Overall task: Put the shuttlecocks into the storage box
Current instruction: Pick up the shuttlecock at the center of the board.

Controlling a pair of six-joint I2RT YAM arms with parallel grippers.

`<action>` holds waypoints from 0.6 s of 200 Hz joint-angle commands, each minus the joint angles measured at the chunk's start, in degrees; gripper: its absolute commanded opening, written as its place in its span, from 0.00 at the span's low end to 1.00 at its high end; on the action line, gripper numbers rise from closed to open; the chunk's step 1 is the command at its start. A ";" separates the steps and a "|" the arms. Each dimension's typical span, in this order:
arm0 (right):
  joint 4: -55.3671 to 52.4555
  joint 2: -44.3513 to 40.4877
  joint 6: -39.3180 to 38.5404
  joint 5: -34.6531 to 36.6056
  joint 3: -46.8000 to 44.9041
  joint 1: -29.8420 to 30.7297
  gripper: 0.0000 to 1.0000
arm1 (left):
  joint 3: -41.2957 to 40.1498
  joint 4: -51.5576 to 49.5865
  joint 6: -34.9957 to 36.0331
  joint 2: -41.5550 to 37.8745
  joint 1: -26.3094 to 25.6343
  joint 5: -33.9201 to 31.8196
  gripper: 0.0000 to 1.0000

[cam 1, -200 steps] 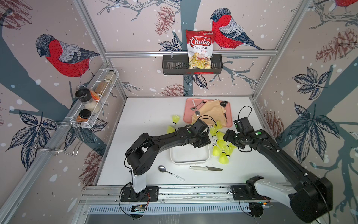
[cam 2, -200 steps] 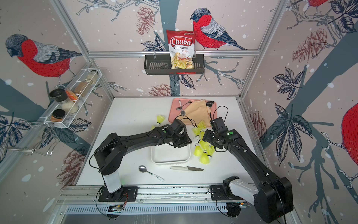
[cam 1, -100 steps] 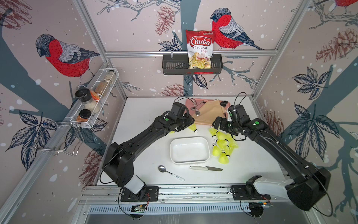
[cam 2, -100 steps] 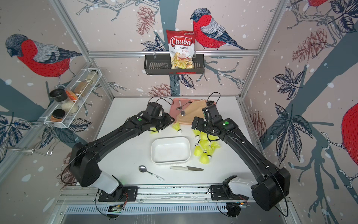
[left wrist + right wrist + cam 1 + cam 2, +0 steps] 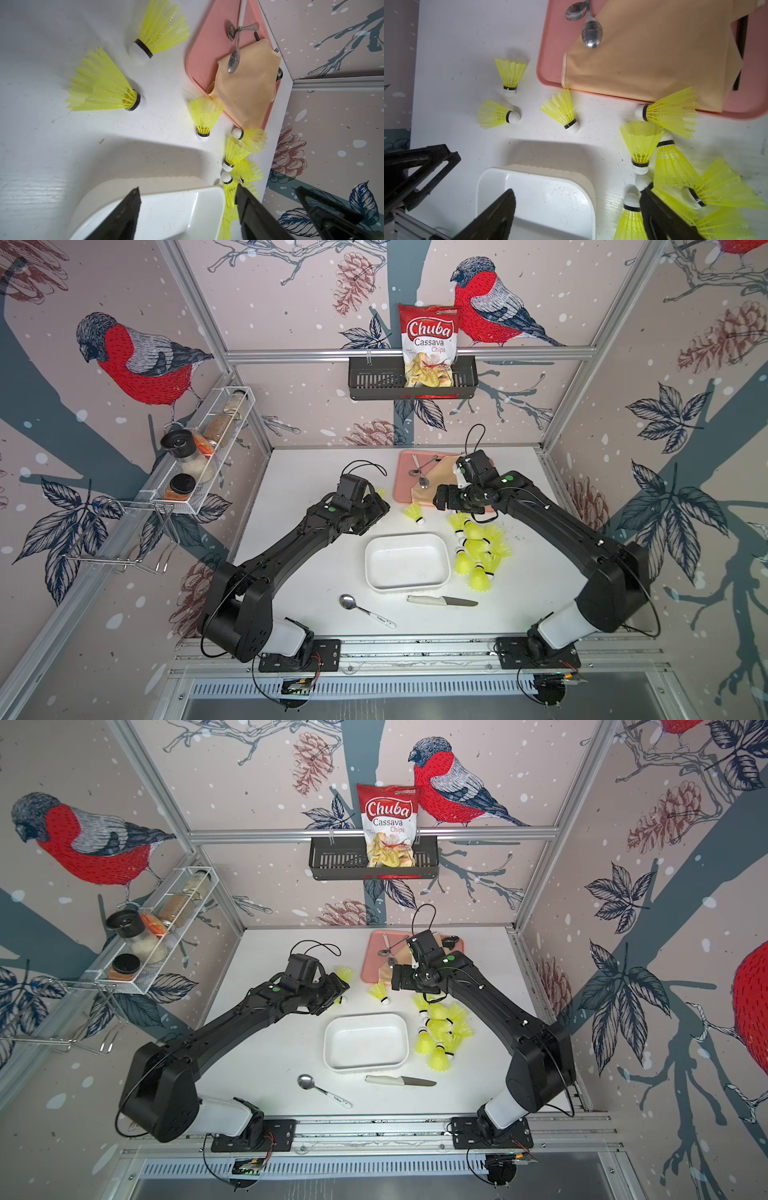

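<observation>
Shuttlecocks [image 5: 510,72]: three lie alone; heap [image 5: 478,547] has seven or more, too jumbled for sure count. So ten or more in all.
Storage box [image 5: 367,562]: one.
Spoons: three. Lone spoon [image 5: 348,601] on desk [image 5: 299,472], two tray spoons [image 5: 591,35].
Knife [image 5: 440,600]: one.
Pink tray [image 5: 402,485]: one.
Tan cloth [image 5: 654,62]: one.
Chips bag [image 5: 428,344]: one.
Black basket [image 5: 374,381]: one.
Wire shelf [image 5: 199,497]: one, four jars [image 5: 183,450] on it.
Robot arms [image 5: 291,543]: two.

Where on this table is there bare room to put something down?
Bare table: the far left corner between wall and pink tray, and the strip left of the spoon. Crowded: the shuttlecocks heaped right of the storage box.
</observation>
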 commanded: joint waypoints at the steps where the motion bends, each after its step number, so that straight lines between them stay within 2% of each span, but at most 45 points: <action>1: -1.67 2.11 -3.01 2.14 1.49 1.86 0.93 | -2.49 3.54 -0.26 -0.91 1.28 -1.32 0.74; 22: -1.07 3.78 -2.99 1.69 2.04 2.81 0.93 | -3.07 4.86 -0.73 0.30 2.11 -0.77 0.72; 45: 1.06 5.57 -4.51 -3.06 3.34 2.91 0.94 | -2.06 5.18 -3.17 3.32 2.22 -1.04 0.70; 55: 2.13 6.60 -5.86 -6.19 4.32 2.92 0.97 | -2.06 5.76 -5.26 4.43 2.22 -1.58 0.69; 92: 2.91 12.56 -9.42 -15.09 9.69 2.83 0.97 | -1.99 8.60 -14.55 9.08 2.22 -2.41 0.65; 120: 1.99 15.84 -9.91 -15.97 12.82 2.72 0.99 | -1.09 9.77 -21.23 12.78 2.00 -3.29 0.61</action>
